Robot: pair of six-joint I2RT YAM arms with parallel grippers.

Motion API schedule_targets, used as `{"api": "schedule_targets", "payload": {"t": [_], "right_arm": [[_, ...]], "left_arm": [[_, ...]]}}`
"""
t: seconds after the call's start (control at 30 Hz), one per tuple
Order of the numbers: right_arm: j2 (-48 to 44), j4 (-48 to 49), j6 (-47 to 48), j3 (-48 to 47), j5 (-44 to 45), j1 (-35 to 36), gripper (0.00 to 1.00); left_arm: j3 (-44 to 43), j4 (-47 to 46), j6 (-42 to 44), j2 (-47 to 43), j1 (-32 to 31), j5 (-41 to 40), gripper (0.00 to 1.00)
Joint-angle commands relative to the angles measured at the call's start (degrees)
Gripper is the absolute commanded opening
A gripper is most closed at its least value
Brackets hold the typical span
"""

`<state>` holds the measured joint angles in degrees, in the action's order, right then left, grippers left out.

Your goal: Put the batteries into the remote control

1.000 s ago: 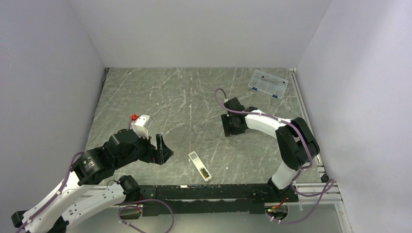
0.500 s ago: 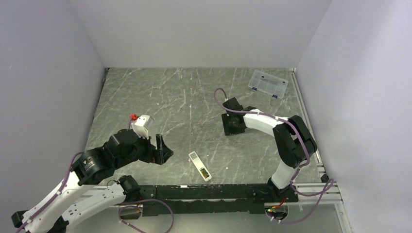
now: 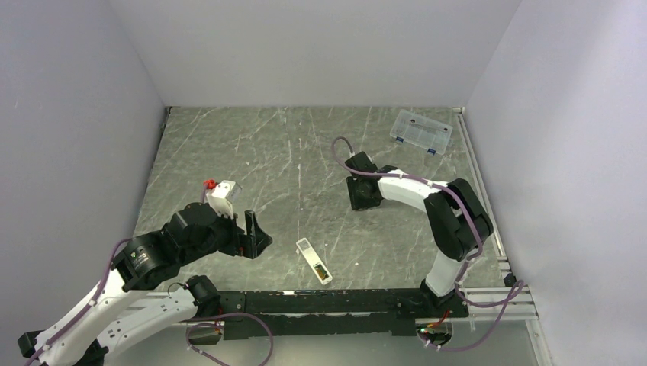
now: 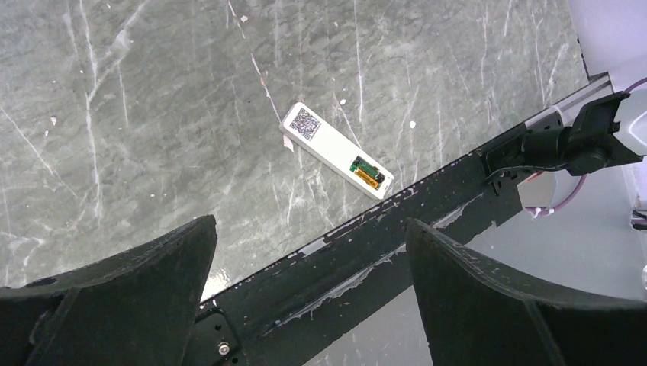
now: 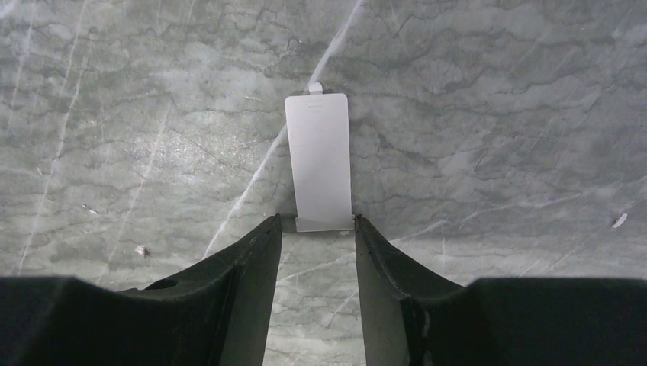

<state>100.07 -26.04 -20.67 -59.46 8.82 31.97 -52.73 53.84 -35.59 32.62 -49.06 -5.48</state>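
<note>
Your white remote control lies by the table's front edge, both batteries seated, ahead of the left gripper — jaws wide open, empty. The right gripper is closing on the flat white cover — well away.

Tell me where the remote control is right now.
In the top view, the remote control lies at the near edge of the table, just left of centre, beside the black rail and right of the left gripper.
</note>
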Motion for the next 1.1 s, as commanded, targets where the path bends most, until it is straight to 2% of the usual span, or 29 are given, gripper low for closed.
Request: {"api": "schedule_targets", "payload": {"t": [0.0, 0.53, 0.9, 1.07], "right_arm": [[1.55, 0.44, -0.76, -1.69, 2.21, 0.69, 0.42], [1.99, 0.00, -0.87, -1.19, 3.48, 0.97, 0.32], [2.04, -0.30, -0.88, -1.27, 3.56, 1.31, 0.11], [0.16, -1.09, -0.87, -1.49, 3.62, 1.37, 0.07]], "left_arm": [[-0.18, -1.97, 0.26, 0.01, -0.09, -0.53, 1.00], [-0.11, -1.91, 0.26, -0.18, -0.11, -0.56, 0.99], [-0.13, -1.90, 0.17, -0.11, -0.09, -0.59, 0.99], [-0.17, -1.90, 0.17, 0.01, -0.15, -0.54, 0.99]]}}
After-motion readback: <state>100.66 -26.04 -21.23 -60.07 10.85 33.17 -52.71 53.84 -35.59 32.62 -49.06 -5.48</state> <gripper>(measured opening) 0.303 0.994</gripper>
